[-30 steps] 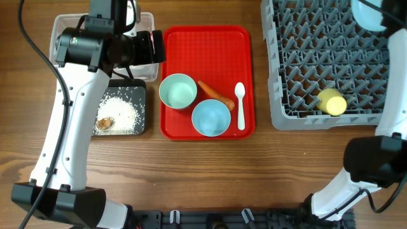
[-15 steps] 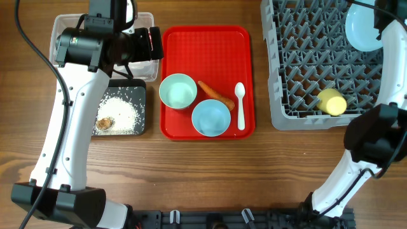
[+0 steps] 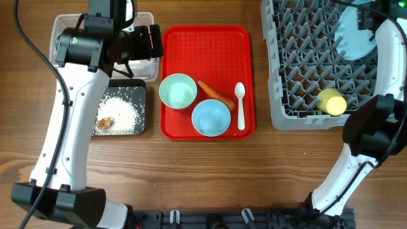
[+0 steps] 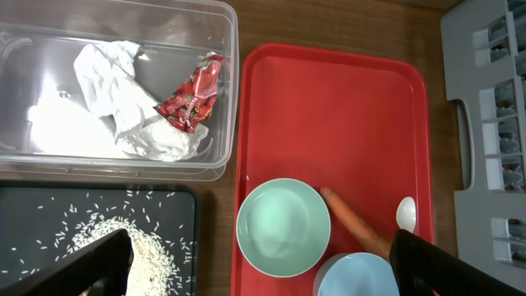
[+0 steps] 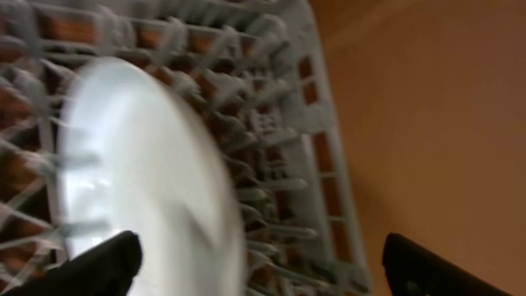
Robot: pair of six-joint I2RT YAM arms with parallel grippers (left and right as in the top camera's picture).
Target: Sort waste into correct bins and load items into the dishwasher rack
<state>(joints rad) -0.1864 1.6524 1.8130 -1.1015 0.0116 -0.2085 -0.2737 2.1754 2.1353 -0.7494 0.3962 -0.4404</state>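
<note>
Your right tool (image 5: 259,251) is just springing wide, empty, leaving the light blue plate (image 3: 353,32) resting among the dishwasher rack's (image 3: 299,63) far pegs; your left tool (image 4: 259,251) is waiting open, empty, left of the rack.

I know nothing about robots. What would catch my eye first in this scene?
The bright red tray in the middle stands out, holding a pale green bowl, a light blue bowl, a carrot and a white spoon. To the right, a big grey rack holds a yellow cup and a light blue plate tilted among its pegs. At left, rice lies scattered in a black tray.
</note>
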